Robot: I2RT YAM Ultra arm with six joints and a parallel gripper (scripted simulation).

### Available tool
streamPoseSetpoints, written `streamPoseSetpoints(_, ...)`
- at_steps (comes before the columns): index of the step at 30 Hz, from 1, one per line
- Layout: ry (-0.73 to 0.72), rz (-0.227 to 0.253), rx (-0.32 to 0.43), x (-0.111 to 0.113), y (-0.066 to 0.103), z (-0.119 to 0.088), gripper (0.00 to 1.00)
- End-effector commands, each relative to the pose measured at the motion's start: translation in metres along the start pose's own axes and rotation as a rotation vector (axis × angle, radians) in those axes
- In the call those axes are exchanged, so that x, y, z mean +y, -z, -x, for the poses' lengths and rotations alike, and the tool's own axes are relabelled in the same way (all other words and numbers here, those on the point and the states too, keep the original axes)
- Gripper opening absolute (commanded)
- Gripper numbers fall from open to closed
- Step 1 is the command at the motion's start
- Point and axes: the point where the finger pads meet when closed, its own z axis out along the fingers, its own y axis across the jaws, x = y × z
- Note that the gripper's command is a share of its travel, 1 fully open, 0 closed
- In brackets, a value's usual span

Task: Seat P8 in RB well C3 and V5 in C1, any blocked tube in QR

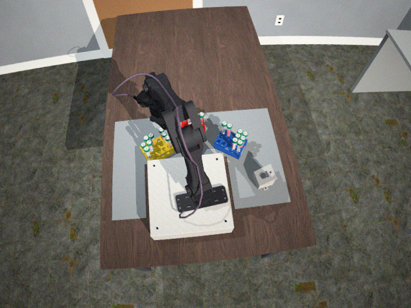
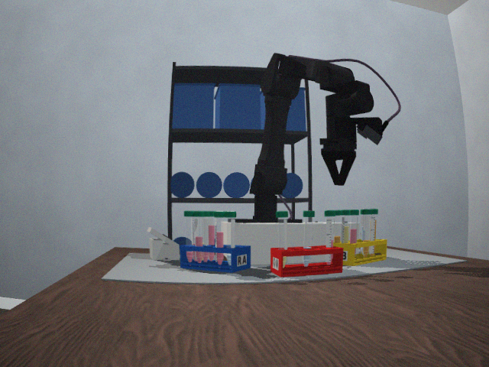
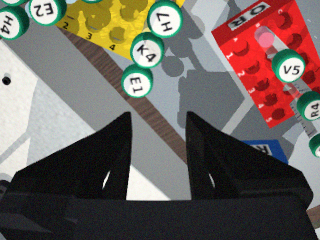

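My gripper is partly open and empty, high above the tube caps; the arm hides it in the top view. Tube V5 stands in the red rack QR. The yellow rack RB holds several green-capped tubes. A cap is cut off at the wrist view's top edge, its label unreadable, so P8 cannot be identified now. The blue rack RA holds several tubes. Wells C1 and C3 of RB cannot be made out clearly.
Caps E1, K4 and H7 stand at RB's right side. R4 stands beside V5's column side. The white button box is right of the arm's white base plate.
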Motion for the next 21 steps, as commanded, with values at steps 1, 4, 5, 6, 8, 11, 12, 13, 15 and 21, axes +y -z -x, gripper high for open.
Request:
streamPoseSetpoints(1,-0.094,-0.022,-0.05,-0.007,0.01,-0.007,0.3)
streamPoseSetpoints(4,-0.195,-0.024,-0.048,-0.019,0.009,-0.023,0.3)
streamPoseSetpoints(5,-0.228,-0.024,-0.048,-0.023,0.009,-0.029,0.3)
streamPoseSetpoints(6,-0.261,-0.024,-0.048,-0.027,0.009,-0.034,0.3)
streamPoseSetpoints(8,-0.328,-0.024,-0.047,-0.035,0.008,-0.045,0.3)
streamPoseSetpoints(11,-0.428,-0.024,-0.047,-0.046,0.008,-0.062,0.3)
streamPoseSetpoints(12,-0.461,-0.024,-0.047,-0.05,0.007,-0.067,0.3)
streamPoseSetpoints(13,-0.495,-0.024,-0.047,-0.054,0.007,-0.073,0.3)
streamPoseSetpoints(15,-0.528,-0.029,-0.054,-0.059,0.009,-0.077,0.3)
streamPoseSetpoints(21,-0.685,-0.021,-0.063,-0.064,0.01,-0.082,0.3)
